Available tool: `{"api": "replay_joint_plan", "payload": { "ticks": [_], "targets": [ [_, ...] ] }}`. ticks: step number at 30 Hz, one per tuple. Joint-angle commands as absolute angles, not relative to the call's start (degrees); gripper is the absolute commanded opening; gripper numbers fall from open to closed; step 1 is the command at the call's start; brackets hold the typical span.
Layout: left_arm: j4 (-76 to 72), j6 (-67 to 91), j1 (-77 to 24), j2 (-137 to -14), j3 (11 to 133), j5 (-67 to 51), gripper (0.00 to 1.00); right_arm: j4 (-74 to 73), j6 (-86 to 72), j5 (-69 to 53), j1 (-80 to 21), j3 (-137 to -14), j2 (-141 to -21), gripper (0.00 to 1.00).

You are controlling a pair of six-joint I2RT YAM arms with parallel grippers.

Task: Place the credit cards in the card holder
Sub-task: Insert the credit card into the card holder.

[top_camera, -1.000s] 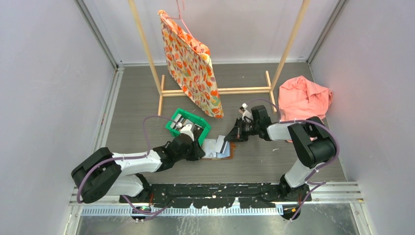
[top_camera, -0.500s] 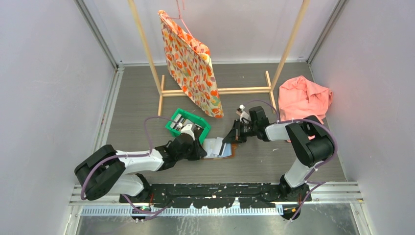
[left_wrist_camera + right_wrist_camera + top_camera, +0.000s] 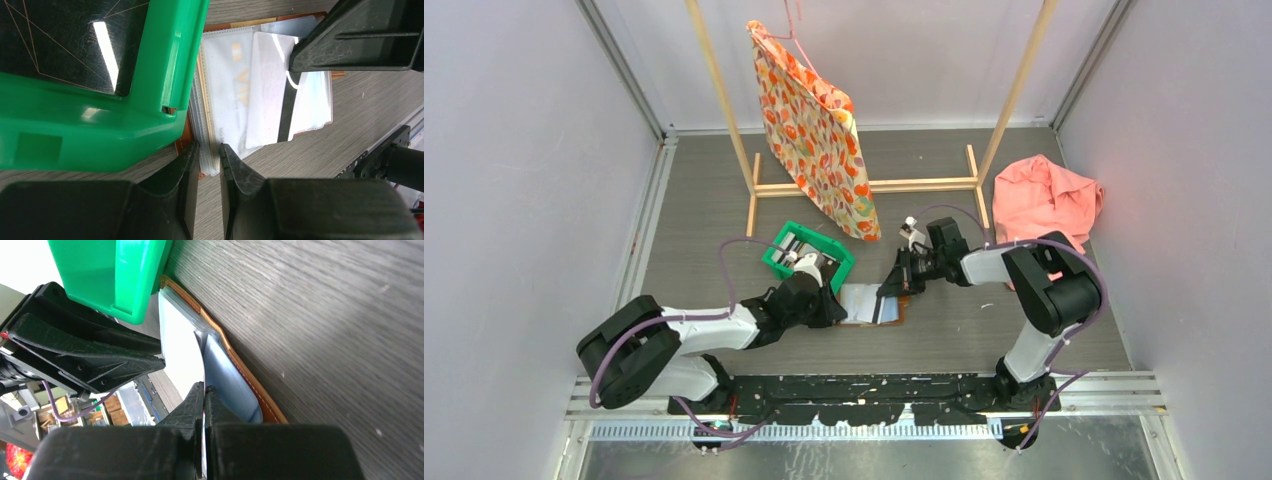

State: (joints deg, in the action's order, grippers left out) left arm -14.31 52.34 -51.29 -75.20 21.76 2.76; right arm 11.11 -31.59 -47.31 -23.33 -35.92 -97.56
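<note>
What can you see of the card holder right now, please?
The card holder lies open, flat on the table: brown leather with pale stitching and a stack of clear plastic sleeves. The left gripper pinches the sleeves' edge. A grey card, held by the right gripper, lies over the sleeves. A green bin stands close beside it.

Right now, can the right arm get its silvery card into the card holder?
Probably yes: the right pincer holds the silvery card over the open card holder, the left pincer pins its clear sleeves, and nothing lies between.
</note>
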Motion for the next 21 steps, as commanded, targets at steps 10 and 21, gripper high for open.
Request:
{"api": "replay_joint_plan", "payload": {
  "ticks": [10, 21],
  "targets": [
    [-13.7, 51.8, -51.3, -77.0, 22.2, 0.3, 0.23, 13.4, -33.6, -48.0, -27.0, -41.7, -105.8, 0.01],
    [-15.5, 52.8, -51.1, -75.2, 21.3, 0.3, 0.31, -6.2, -21.3, -45.3, -28.2, -51.2, -102.8, 0.40]
  ]
}}
